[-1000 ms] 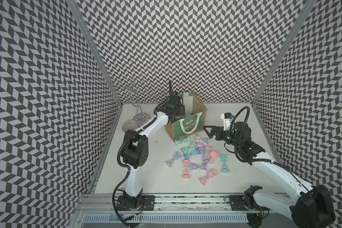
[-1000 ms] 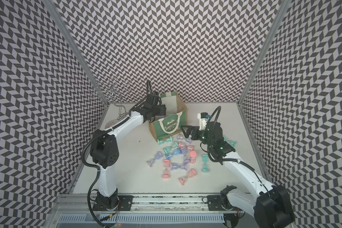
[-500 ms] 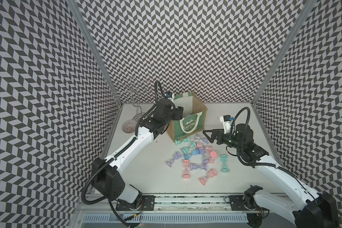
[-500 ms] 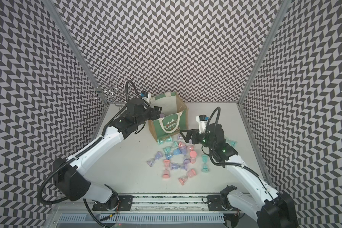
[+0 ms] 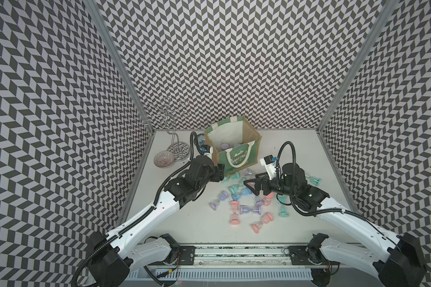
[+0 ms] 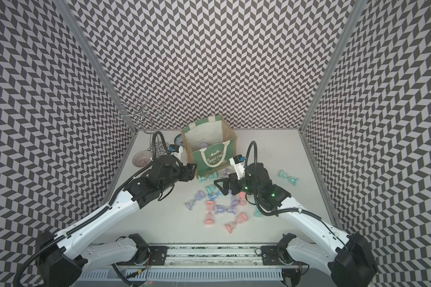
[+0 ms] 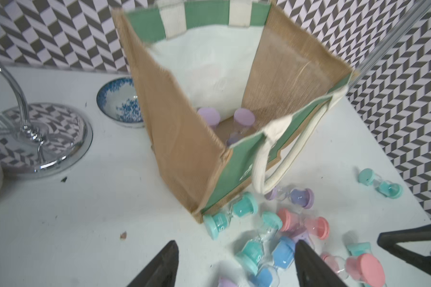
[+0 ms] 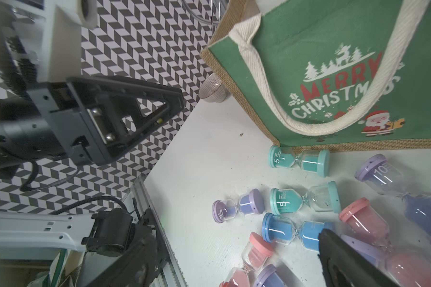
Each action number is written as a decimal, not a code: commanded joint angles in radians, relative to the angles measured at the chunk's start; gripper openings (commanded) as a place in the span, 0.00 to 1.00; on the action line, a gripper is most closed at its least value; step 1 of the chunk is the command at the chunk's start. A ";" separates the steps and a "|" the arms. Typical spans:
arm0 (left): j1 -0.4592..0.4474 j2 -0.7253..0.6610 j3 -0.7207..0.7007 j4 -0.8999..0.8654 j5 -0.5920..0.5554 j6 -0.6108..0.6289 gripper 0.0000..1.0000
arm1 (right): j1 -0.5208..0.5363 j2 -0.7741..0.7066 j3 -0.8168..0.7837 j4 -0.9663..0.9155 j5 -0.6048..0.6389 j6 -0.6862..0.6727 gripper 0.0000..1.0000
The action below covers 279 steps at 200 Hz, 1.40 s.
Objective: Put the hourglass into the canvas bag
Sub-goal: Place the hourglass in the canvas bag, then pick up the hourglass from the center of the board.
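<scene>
Two lilac-capped hourglasses [image 7: 244, 116] are seen inside the canvas bag [image 7: 184, 129], which stands open at the back of the table [image 5: 184, 218], while many loose hourglasses [image 5: 249, 210] are left scattered just in front of it. The left pincer [image 7: 235, 244] and the right pincer [image 5: 249, 188] are both held spread and empty by that pile, so another pick is judged due.
</scene>
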 commanded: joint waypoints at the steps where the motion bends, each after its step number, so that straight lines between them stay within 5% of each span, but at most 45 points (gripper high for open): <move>1: -0.035 -0.056 -0.070 -0.051 -0.020 -0.071 0.75 | 0.038 0.015 -0.010 0.030 0.029 -0.034 0.99; 135: -0.140 0.009 -0.283 -0.071 0.100 -0.222 0.77 | 0.133 0.082 -0.035 0.095 0.010 -0.051 0.99; 279: -0.162 0.195 -0.330 0.018 0.041 -0.243 0.72 | 0.134 0.122 -0.052 0.121 0.011 -0.046 0.99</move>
